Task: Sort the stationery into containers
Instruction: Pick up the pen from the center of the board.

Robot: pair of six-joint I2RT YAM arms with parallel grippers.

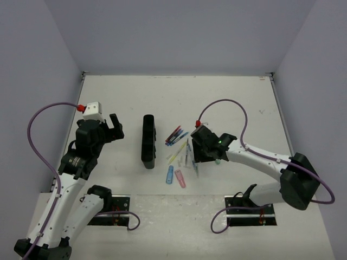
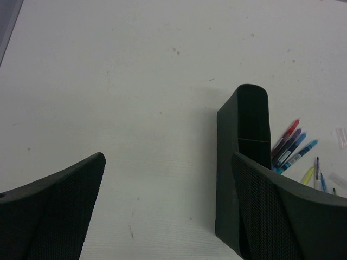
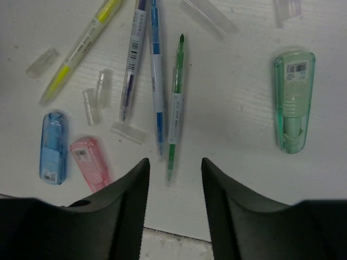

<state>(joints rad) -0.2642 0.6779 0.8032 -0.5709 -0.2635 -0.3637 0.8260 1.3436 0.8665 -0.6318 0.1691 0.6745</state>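
Observation:
The black organiser (image 1: 147, 142) lies on the table left of the stationery pile (image 1: 181, 149). My right gripper (image 1: 196, 158) hangs open low over the pile. In the right wrist view its gripper (image 3: 174, 161) has the tip of a green pen (image 3: 174, 108) between its fingertips, untouched. Beside that pen lie a blue pen (image 3: 156, 81), a purple pen (image 3: 133, 59) and a yellow highlighter (image 3: 81, 49). Chunky blue (image 3: 54, 147), pink (image 3: 91, 162) and green (image 3: 293, 100) pieces lie around. My left gripper (image 1: 115, 129) is open and empty, left of the organiser (image 2: 246, 141).
Loose clear caps (image 3: 103, 86) lie among the pens. Red and blue pens (image 2: 290, 143) lie just right of the organiser. The table's front edge (image 3: 179, 233) runs just under my right fingers. Bare table surface (image 2: 162, 108) lies between my left fingers.

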